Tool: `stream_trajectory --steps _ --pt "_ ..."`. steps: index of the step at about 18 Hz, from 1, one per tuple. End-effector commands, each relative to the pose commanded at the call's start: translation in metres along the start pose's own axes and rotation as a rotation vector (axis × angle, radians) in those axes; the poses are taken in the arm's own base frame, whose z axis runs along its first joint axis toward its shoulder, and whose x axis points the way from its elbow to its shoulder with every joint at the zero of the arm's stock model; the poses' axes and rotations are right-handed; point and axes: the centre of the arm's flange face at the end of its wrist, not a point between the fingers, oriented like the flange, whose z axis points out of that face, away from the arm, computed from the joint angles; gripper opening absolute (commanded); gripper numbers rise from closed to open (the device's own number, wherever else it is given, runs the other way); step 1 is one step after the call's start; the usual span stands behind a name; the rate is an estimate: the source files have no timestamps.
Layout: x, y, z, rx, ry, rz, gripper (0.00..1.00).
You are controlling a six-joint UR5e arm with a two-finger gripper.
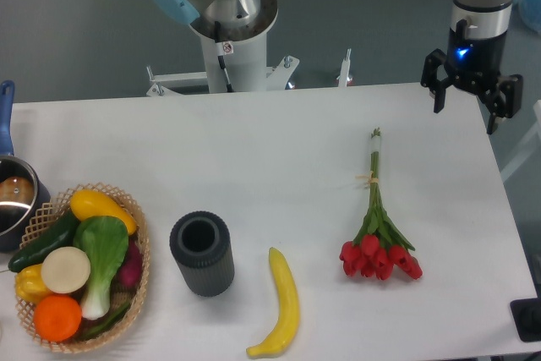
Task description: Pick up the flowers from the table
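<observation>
Banana [281, 306] up front, flowers [378, 224] untouched on the table [254, 150]; my claw [472, 112] hangs wide and empty, so I reckon next comes lowering over the stems.

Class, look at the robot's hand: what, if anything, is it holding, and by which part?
Nothing. The hand is open and empty above the table's far right corner, apart from the flowers lying flat on it.

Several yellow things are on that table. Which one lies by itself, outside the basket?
The banana, lying bare on the white table between the dark cylinder and the red tulips. The other yellow pieces sit inside the wicker basket among the vegetables.
</observation>
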Motion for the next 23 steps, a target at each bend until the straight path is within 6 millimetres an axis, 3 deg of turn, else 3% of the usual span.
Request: stream_trajectory --steps 11,18,23 --pt "0.004 -0.003 0.009 0.008 -0.03 -0.016 1.0" --pt "0.008 -0.027 0.02 0.127 -0.003 -0.403 1.0" --pt "0.018 -0.027 0.058 0.112 0.07 -0.51 1.0"
